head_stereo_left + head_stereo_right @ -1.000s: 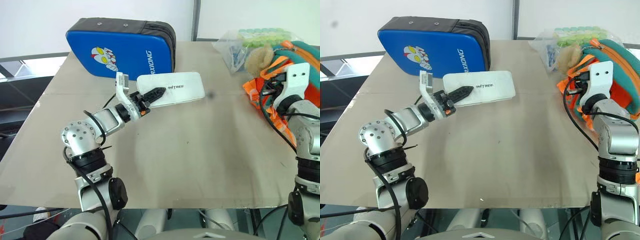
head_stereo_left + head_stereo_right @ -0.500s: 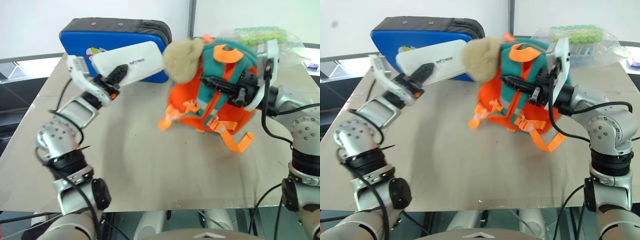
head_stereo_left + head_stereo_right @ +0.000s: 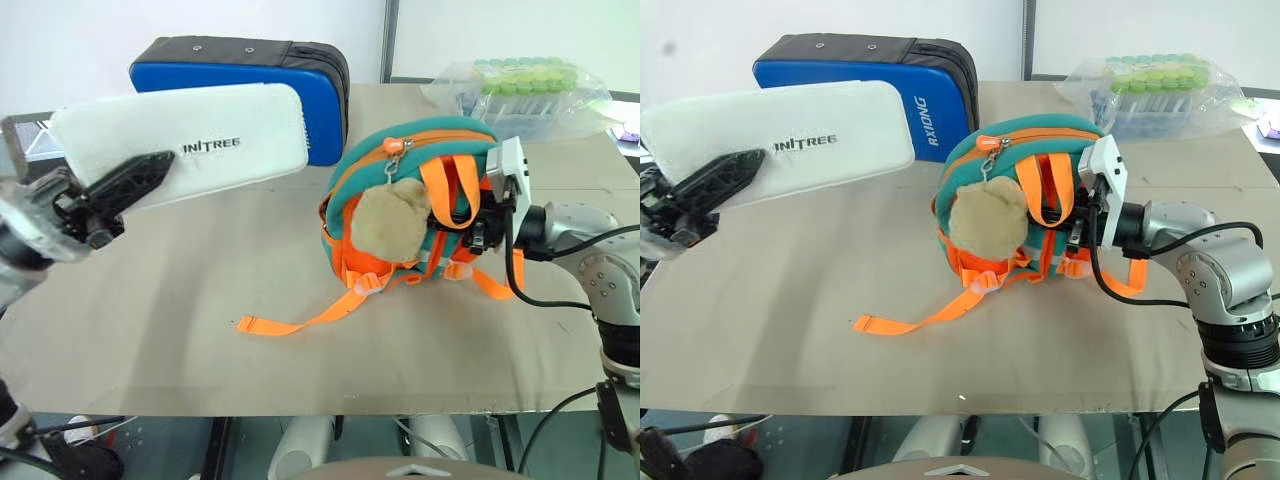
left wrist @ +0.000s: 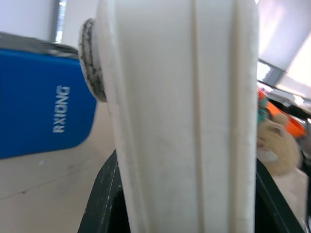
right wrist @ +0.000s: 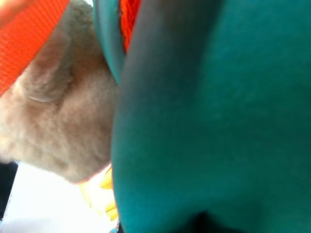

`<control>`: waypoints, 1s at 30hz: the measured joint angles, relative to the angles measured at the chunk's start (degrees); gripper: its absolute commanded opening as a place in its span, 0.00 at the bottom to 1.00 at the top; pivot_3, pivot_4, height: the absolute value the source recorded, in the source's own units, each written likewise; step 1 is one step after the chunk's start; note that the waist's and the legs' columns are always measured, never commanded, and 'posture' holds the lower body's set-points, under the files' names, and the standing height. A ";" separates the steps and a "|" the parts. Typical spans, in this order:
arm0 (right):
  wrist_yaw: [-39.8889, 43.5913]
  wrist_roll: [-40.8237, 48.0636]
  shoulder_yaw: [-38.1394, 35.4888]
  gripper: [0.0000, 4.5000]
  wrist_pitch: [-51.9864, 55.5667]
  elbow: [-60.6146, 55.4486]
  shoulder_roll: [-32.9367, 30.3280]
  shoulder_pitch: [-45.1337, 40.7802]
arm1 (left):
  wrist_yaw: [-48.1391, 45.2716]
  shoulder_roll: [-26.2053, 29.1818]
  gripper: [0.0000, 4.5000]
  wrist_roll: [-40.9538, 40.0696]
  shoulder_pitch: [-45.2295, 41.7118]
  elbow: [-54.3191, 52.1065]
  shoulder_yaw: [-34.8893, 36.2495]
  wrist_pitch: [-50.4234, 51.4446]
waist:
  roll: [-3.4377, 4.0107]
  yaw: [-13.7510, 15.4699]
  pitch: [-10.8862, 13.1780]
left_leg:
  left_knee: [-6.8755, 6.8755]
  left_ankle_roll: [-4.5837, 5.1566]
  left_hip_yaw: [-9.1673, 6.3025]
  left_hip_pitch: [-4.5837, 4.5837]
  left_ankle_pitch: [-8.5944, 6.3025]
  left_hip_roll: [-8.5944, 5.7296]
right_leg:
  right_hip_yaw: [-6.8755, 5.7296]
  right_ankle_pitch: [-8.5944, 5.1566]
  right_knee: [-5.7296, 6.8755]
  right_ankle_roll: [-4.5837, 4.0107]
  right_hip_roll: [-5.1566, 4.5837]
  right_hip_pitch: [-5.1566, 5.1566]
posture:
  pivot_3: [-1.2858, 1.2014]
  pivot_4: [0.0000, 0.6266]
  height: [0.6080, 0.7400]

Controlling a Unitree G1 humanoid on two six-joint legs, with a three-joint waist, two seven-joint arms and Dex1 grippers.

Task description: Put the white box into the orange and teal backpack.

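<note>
A blue padded case [image 3: 255, 95] with a dark zipped edge stands on its long side at the table's [image 3: 200, 330] eleven o'clock, white "RXIONG" lettering on its face. At one o'clock lies a clear plastic bag [image 3: 520, 90] of green-capped tubes, well apart from the case.

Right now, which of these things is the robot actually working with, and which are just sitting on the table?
In use:
- white box, held up off the table in the left gripper
- orange and teal backpack, gripped by the right gripper, zipper closed

Just lying about:
- blue padded case at the back
- clear bag of green-capped tubes, back right
</note>
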 measured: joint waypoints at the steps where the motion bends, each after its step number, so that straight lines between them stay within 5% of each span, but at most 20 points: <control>1: 0.36 -0.04 0.00 0.01 -0.03 0.36 -0.15 -0.04 | -1.46 0.17 0.25 0.65 0.09 -0.53 -0.94 -0.96 | 0.00 0.07 0.00 | 0.00 0.00 0.01 0.00 0.00 0.00 | 0.00 0.00 -0.01 0.00 0.00 0.00 | 0.52 0.24 1.00; 14: 0.84 0.72 -0.17 0.01 0.91 -0.68 -1.22 -1.07 | -12.54 -0.34 0.25 17.05 -5.52 -2.65 -20.05 -19.16 | 0.00 1.00 0.00 | -0.03 -0.01 0.01 -0.03 0.00 0.03 | 0.00 0.00 -0.06 -0.01 -0.02 0.01 | 0.52 0.24 1.00; 21: 0.33 4.54 -0.37 0.01 4.37 -5.50 -2.41 -1.32 | -13.40 -5.23 0.25 30.86 -18.13 -2.88 -38.34 -26.66 | -0.01 0.95 0.04 | -0.01 -0.01 -0.02 -0.10 0.00 -0.02 | -0.05 0.01 -0.07 0.00 -0.04 -0.01 | 0.52 0.24 1.00; 27: -3.54 8.23 -1.28 0.01 7.97 -8.73 -2.43 -4.14 | -6.46 -17.25 0.25 43.85 -32.58 3.34 -55.12 -24.70 | -0.03 0.79 0.07 | 0.04 -0.11 0.02 -0.13 0.07 -0.07 | -0.08 0.01 -0.07 0.02 -0.03 0.00 | 0.52 0.24 1.00; 30: -5.10 8.83 -1.23 0.00 8.83 -9.37 -2.04 -4.25 | -6.22 -19.70 0.48 48.43 -34.00 6.73 -60.03 -25.50 | -0.03 0.28 0.07 | 0.02 -0.23 -0.01 -0.13 0.15 -0.04 | -0.02 0.00 -0.05 0.02 -0.01 -0.05 | 0.52 0.24 1.00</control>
